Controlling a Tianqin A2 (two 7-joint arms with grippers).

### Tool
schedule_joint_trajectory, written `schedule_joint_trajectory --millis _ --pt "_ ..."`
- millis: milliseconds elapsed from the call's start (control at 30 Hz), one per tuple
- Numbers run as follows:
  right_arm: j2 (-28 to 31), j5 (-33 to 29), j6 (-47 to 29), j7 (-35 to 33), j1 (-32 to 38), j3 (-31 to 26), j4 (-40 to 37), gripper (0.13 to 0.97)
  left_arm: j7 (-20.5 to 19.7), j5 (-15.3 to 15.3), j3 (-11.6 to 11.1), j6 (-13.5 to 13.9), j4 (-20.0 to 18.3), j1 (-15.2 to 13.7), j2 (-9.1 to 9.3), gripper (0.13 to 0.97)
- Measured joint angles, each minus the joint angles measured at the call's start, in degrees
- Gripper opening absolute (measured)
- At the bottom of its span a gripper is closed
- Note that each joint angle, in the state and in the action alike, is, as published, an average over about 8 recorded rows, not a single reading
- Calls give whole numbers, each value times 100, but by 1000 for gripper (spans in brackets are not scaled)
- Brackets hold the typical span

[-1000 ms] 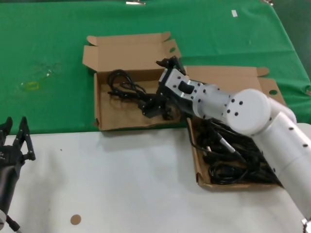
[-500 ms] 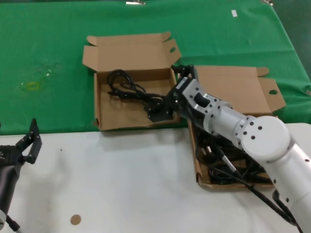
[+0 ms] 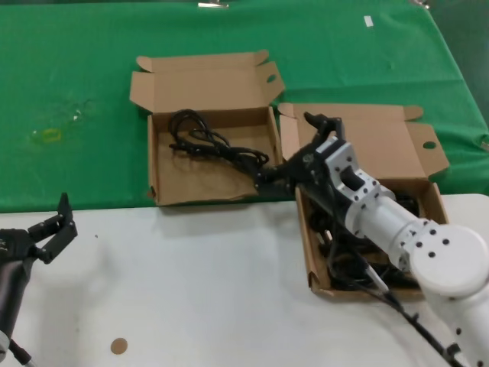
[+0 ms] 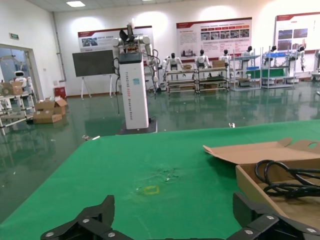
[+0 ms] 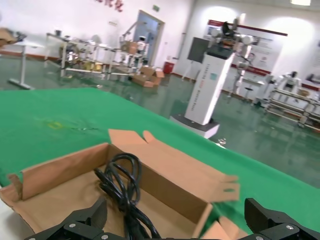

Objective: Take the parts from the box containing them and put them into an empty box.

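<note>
The box with the oval ear hole (image 3: 199, 180) sits at the back left on the green cloth and holds one black cable (image 3: 210, 141). The box with the round ear hole (image 3: 367, 145) sits to its right, full of several black cables (image 3: 367, 256). My right gripper (image 3: 296, 157) is open and empty over the seam between the two boxes. In the right wrist view my right gripper (image 5: 175, 215) looks into the left box (image 5: 165, 185) at the coiled cable (image 5: 122, 187). My left gripper (image 3: 50, 229) is open and empty at the white table's left edge; it also shows in the left wrist view (image 4: 174, 210).
A green cloth (image 3: 92, 61) covers the back and a white table (image 3: 191, 290) the front. A yellow mark (image 3: 47, 135) is on the cloth and a small brown disc (image 3: 118, 345) on the table. The left wrist view shows the left box's wall (image 4: 260, 187).
My right gripper has drawn back to the right, out of the left box toward the full box, and the cable stays in the left box. My left gripper has opened.
</note>
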Motion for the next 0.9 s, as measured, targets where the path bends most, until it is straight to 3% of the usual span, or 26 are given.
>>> schedule_joint_trajectory --millis 233,533,900 --pt "70 420 297 -96 -485 226 379 966 3 0 0 0 0 0 0 847" --pt "161 961 682 -219 -1112 520 867 966 1 0 0 0 0 0 0 942" --pt "271 1617 1147 -367 -1872 874 1458 966 1 -1 0 0 0 0 0 963"
